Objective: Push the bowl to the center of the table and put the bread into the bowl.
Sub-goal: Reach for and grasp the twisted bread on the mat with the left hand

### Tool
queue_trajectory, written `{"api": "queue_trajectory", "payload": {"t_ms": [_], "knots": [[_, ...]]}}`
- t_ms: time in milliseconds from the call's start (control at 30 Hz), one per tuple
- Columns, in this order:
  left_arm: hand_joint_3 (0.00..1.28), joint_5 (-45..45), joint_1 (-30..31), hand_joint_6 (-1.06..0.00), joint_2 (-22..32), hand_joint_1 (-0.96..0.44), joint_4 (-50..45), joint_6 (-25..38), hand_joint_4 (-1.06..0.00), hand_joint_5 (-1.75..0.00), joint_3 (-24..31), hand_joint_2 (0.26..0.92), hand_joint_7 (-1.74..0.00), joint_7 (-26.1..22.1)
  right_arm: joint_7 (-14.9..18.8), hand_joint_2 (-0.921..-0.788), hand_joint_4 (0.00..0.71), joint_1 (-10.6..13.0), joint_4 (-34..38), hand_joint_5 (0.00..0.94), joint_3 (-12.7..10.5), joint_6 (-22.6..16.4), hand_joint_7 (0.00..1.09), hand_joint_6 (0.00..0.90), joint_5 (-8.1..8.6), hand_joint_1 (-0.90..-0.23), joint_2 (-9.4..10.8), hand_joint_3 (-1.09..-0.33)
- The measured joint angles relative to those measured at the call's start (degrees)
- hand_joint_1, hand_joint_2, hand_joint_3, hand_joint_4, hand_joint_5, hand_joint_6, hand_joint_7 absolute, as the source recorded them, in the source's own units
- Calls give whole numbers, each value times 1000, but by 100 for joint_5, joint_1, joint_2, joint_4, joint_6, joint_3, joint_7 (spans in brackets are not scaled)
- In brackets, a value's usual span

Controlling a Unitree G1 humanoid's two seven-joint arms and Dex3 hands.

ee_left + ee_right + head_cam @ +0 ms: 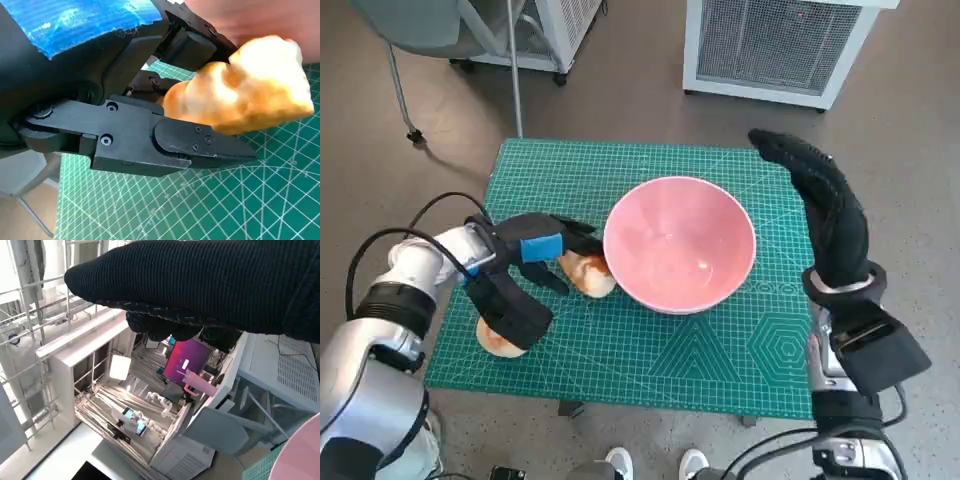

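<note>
The pink bowl (680,245) stands upright near the middle of the green mat (650,345). My left hand (535,250) reaches in from the left to a piece of golden bread (588,272) just beside the bowl's left rim. In the left wrist view the bread (240,95) sits between the black fingers (195,145), with the bowl (260,20) right behind it. A second piece of bread (498,340) lies at the mat's front left. My gloved right hand (830,215) hovers right of the bowl, fingers stretched out, holding nothing. The bowl's rim (305,455) shows in the right wrist view.
The mat covers the small table, whose edges drop to the floor on all sides. A white grilled cabinet (775,45) stands behind the table, and a chair (420,40) and a rack behind it to the left. A person's shoes (655,465) show at the front edge.
</note>
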Motion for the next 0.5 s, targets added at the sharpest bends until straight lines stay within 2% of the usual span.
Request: {"api": "queue_trajectory", "payload": {"t_ms": [100,133,167,233,300,500], "knots": [[17,11,-37,-734,-24,-169,50,-50,-672,-70,-86,890,-78,107,0,-921,207,10,-47,4,-3,42,621,-1,1,-703,0,-833],[59,18,-47,-672,-26,-109,72,-72,-647,-463,-113,901,-520,162,0,-921,207,13,-59,4,-4,53,620,-1,2,-703,0,-833],[97,36,-59,-620,-26,-70,102,-99,-618,-729,-152,908,-816,231,0,-921,207,18,-76,4,-7,69,620,-1,3,-702,0,-834],[107,59,-84,-604,-25,-37,159,-149,-617,-936,-223,914,-1046,371,0,-921,207,24,-102,4,-10,92,619,-1,9,-702,1,-834],[94,78,-103,-621,-20,-16,201,-218,-636,-1042,-285,918,-1165,462,0,-921,207,24,-123,4,-11,101,619,-1,10,-703,1,-833],[57,96,-129,-680,48,-4,233,-493,-664,-1100,-428,920,-1175,606,-2,-921,207,31,-187,3,-11,175,619,-1,11,-702,12,-833]]}}
